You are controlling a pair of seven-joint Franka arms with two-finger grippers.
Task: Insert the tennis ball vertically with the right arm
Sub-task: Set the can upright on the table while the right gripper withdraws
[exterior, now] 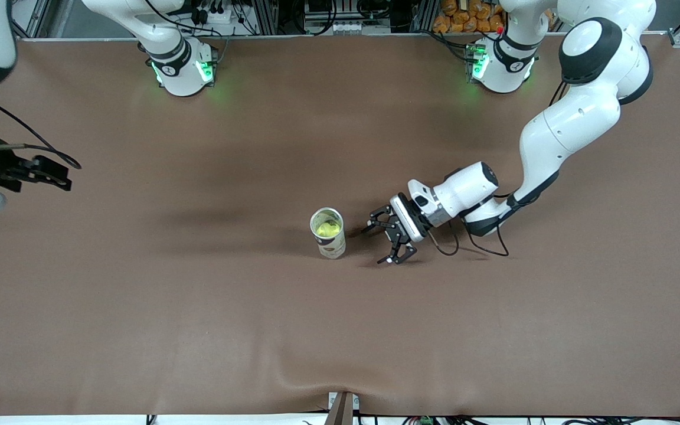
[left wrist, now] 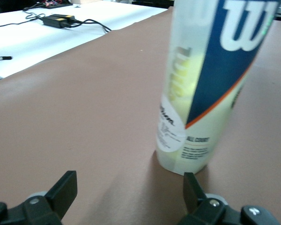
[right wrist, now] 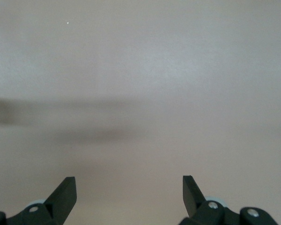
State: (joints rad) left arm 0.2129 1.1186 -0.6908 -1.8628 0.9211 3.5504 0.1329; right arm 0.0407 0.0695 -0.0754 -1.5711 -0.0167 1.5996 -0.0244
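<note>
A tennis ball (exterior: 329, 227) sits inside an upright clear Wilson tennis ball can (exterior: 329, 233), its label reading "ALL COURT", mid-table on the brown table cover (exterior: 198, 307). The left gripper (exterior: 389, 240) hovers just beside it, jaws wide, empty. The right gripper (exterior: 51, 174) waits over the table's right-arm end, spread open, empty.

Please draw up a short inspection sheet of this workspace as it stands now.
Surface: brown table cover, bare apart from one can.
Job's things: tennis ball can upright mid-table, lid off, yellow ball already inside.
Clutter: nothing seen.
Grippers: left tool open, low beside the can toward the left arm's end, not touching it; right tool open, empty, waiting over the right arm's end.
Cables: black lead looping under the left wrist.
Surroundings: arm bases lit green; white sheet with a power brick off the cover.
</note>
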